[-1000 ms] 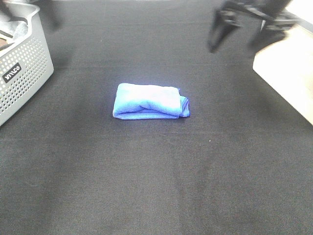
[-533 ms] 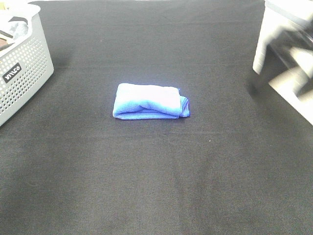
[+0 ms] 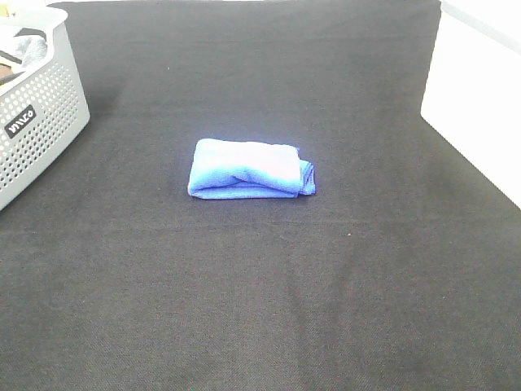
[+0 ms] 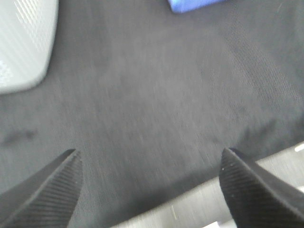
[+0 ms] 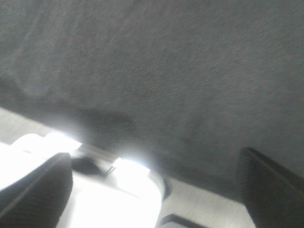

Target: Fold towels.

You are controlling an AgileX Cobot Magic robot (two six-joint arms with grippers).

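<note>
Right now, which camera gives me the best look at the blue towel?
Exterior high: the whole folded blue towel lies in plain view on the black cloth, nothing covering it. The left wrist view catches only a blurred corner at the frame edge. The right wrist view shows none of it.

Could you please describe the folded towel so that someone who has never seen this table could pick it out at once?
Start from the black cloth-covered table and look near its middle, well to the right of the grey perforated basket at the left edge. There lies the blue towel, folded into a compact rectangle. It is the only bright blue thing lying on the dark cloth.
</note>
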